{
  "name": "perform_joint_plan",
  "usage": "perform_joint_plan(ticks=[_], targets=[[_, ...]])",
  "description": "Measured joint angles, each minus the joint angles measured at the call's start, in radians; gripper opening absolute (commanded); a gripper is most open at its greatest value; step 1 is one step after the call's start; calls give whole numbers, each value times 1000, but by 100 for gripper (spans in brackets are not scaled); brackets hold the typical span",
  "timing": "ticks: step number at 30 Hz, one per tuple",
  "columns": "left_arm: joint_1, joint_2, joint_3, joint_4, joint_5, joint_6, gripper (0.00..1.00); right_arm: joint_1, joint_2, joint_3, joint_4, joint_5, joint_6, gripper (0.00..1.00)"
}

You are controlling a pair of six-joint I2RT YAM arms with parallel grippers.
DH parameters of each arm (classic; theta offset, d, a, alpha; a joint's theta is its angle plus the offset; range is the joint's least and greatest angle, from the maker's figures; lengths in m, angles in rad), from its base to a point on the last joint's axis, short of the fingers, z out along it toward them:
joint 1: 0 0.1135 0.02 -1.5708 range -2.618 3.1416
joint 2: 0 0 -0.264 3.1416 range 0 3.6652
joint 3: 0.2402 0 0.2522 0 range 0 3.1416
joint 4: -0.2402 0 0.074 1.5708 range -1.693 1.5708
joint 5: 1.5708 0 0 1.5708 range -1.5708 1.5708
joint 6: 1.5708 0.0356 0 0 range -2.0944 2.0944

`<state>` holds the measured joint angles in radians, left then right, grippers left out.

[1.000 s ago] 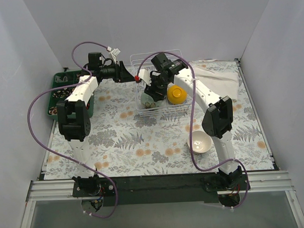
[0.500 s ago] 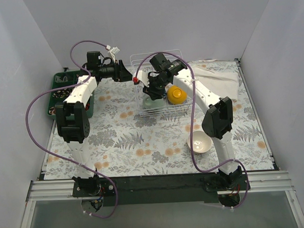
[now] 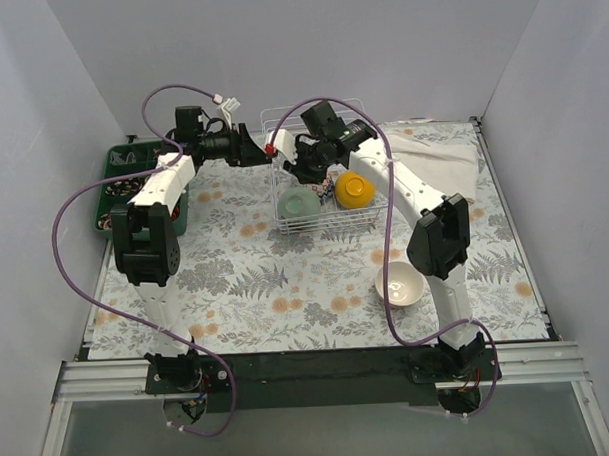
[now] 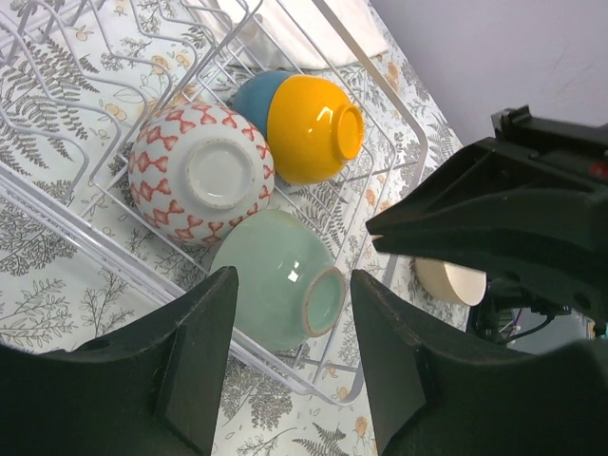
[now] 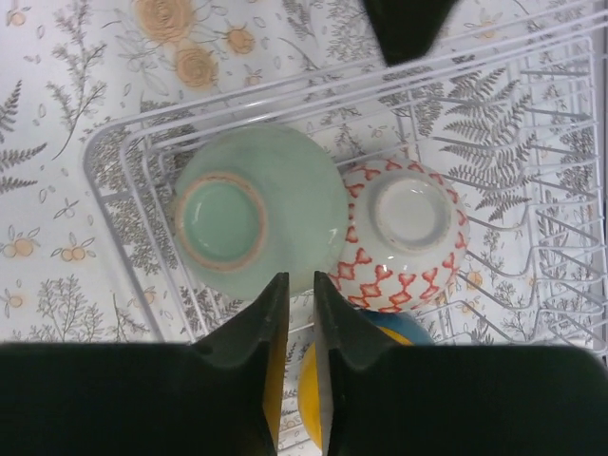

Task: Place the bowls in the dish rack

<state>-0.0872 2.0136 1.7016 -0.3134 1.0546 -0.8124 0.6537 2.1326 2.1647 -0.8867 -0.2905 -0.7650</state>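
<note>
The white wire dish rack (image 3: 324,223) stands at the back middle of the table. In it lie, bottoms up, a pale green bowl (image 3: 299,201) (image 4: 278,278) (image 5: 252,211), a red-patterned bowl (image 4: 201,176) (image 5: 404,233) and a bowl that is part orange-yellow, part teal-blue. A white bowl (image 3: 402,283) (image 4: 456,280) sits upright on the table. I see no blue-patterned bowl. My left gripper (image 3: 260,149) (image 4: 294,278) is open and empty by the rack's left edge. My right gripper (image 3: 304,166) (image 5: 299,277) hovers over the rack, jaws almost together, holding nothing.
A dark green compartment tray (image 3: 133,179) is at the back left. A white folded cloth (image 3: 437,153) lies right of the rack. The two grippers are close together at the rack's back left corner. Grey walls enclose the table.
My right gripper has almost closed its jaws; the pale green bowl in the rack lies free. My left gripper has stayed in place.
</note>
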Motion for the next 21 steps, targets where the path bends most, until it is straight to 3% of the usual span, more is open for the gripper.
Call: perform_joint_plan(ticks=[5,10,21], targets=[[0,-2,-25,2,-27,-6,40,-25,35,28,64,17,74,6],[-3,-9,-58,6,-53,-27,0,-34,89,37,143,8,124,6],[-48,-9,-87,22,-61,-64,0,-32,125,3,304,-3,188,4]])
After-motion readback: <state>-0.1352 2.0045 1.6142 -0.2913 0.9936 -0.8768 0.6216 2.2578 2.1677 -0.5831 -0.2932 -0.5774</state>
